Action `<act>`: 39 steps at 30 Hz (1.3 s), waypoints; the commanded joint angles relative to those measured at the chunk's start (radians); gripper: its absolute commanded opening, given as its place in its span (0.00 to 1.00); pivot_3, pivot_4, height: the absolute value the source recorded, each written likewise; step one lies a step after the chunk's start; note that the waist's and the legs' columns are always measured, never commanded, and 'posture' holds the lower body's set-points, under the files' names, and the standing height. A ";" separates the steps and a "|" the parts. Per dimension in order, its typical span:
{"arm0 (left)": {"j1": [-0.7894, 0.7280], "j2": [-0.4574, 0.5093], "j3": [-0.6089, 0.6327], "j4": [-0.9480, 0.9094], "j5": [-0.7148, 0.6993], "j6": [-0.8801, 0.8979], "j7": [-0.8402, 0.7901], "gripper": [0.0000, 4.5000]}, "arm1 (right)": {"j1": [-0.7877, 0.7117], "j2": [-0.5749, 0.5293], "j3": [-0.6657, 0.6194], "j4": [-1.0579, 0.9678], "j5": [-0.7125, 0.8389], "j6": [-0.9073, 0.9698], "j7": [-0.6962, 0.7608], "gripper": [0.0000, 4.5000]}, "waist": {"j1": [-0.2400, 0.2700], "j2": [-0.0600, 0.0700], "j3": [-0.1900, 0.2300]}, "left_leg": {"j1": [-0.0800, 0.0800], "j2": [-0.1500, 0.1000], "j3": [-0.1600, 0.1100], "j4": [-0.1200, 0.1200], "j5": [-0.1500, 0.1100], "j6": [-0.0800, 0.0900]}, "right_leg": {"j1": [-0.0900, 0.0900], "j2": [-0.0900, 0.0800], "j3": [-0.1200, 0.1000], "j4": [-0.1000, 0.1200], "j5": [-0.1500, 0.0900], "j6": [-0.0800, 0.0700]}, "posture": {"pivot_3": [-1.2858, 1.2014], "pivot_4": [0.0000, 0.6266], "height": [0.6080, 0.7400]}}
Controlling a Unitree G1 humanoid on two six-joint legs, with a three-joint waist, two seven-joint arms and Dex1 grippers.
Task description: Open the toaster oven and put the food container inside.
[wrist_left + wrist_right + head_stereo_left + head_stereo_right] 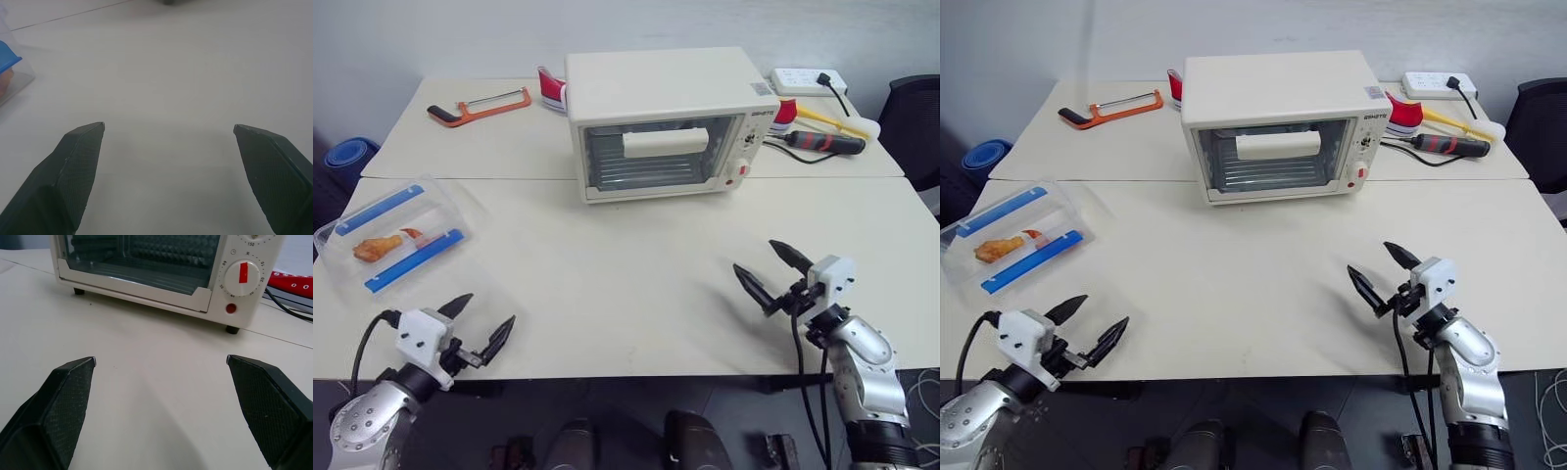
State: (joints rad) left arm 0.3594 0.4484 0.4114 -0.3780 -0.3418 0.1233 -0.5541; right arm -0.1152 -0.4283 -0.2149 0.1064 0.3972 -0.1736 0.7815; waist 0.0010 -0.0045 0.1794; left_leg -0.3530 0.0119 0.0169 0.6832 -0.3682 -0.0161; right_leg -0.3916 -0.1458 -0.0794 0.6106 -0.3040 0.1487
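Even, bright overhead light; soft shadows lie under the toaster oven (661, 122) on the table (626, 284). Wrist views show near fingertips (73, 171) slightly soft.

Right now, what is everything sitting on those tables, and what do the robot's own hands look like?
toaster oven: one, cream-white, door shut, middle of the tables toward the far side.
food container: one, clear with two blue clips and an orange-brown food piece inside, on the near table's left edge.
hacksaw: one, orange frame, far table, left of the oven.
power strip: one, white, far right corner, black cable plugged in.
screwdriver: one, red-and-black handle, right of the oven.
yellow-handled tool: one, just behind the screwdriver.
red-and-white items: behind the oven on both sides; cannot tell what they are.
left hand: black fingers open, above the near edge.
right hand: black fingers open, empty.
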 commanded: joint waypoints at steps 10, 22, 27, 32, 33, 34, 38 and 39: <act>-0.319 0.249 0.061 -0.032 -0.443 0.271 -0.207 1.00 | -0.447 -0.101 0.097 0.037 0.107 0.395 0.106 0.99 | -0.009 0.003 0.000 | 0.000 0.001 -0.004 0.001 0.000 -0.001 | -0.001 0.000 0.000 0.001 0.000 -0.001 | 0.52 0.24 1.00; -0.409 0.217 -0.011 -0.017 -0.423 0.284 -0.210 1.00 | -0.787 -0.015 0.144 0.359 0.012 0.369 0.160 0.99 | -0.032 0.003 0.001 | -0.003 0.000 -0.003 0.000 0.000 -0.001 | -0.001 0.000 -0.004 0.000 0.000 -0.001 | 0.52 0.24 1.00; -0.382 0.186 -0.020 -0.025 -0.393 0.263 -0.193 1.00 | -0.811 0.020 0.140 0.358 0.017 0.340 0.203 0.99 | -0.038 0.004 0.001 | -0.003 0.001 -0.003 0.000 0.001 -0.002 | -0.002 0.001 -0.004 0.001 0.000 -0.001 | 0.52 0.24 1.00; -0.385 0.178 -0.012 -0.008 -0.392 0.269 -0.173 1.00 | -0.752 0.005 0.165 0.273 0.014 0.351 0.265 0.99 | -0.035 0.004 0.001 | -0.003 0.001 -0.003 0.001 0.001 -0.002 | -0.001 0.001 -0.004 0.000 0.000 -0.001 | 0.52 0.24 1.00; -0.394 0.176 -0.009 0.002 -0.395 0.271 -0.166 1.00 | -0.727 -0.008 0.171 0.248 0.012 0.358 0.281 0.99 | -0.033 0.004 0.001 | -0.003 0.001 -0.003 0.001 0.001 -0.002 | -0.001 0.001 -0.004 0.000 0.000 -0.001 | 0.52 0.24 1.00; -0.403 0.176 -0.008 0.011 -0.392 0.270 -0.162 1.00 | -0.705 -0.021 0.175 0.224 0.012 0.363 0.296 0.99 | -0.032 0.004 0.001 | -0.003 0.001 -0.004 0.000 0.001 -0.002 | -0.002 0.001 -0.004 0.000 0.000 -0.001 | 0.52 0.24 1.00; -0.480 0.180 -0.010 0.083 -0.382 0.259 -0.159 0.87 | -0.607 -0.078 0.185 0.145 -0.012 0.331 0.339 1.00 | -0.029 0.004 0.001 | -0.003 0.001 -0.003 0.001 0.001 -0.002 | -0.001 0.001 -0.005 0.000 0.000 -0.001 | 0.52 0.24 1.00; -0.508 0.177 -0.010 0.104 -0.374 0.248 -0.154 0.81 | -0.587 -0.087 0.187 0.133 -0.020 0.320 0.346 1.00 | -0.028 0.004 0.001 | -0.003 0.001 -0.003 0.001 0.001 -0.002 | -0.001 0.001 -0.004 0.000 0.000 -0.001 | 0.52 0.24 1.00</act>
State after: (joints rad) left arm -0.1252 0.6262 0.3826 -0.2842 -0.7194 0.3995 -0.7138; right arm -0.7065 -0.5002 -0.0284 0.2961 0.3797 0.1773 1.1059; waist -0.0267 -0.0009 0.1805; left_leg -0.3558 0.0124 0.0137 0.6845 -0.3676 -0.0179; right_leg -0.3928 -0.1451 -0.0838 0.6110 -0.3039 0.1482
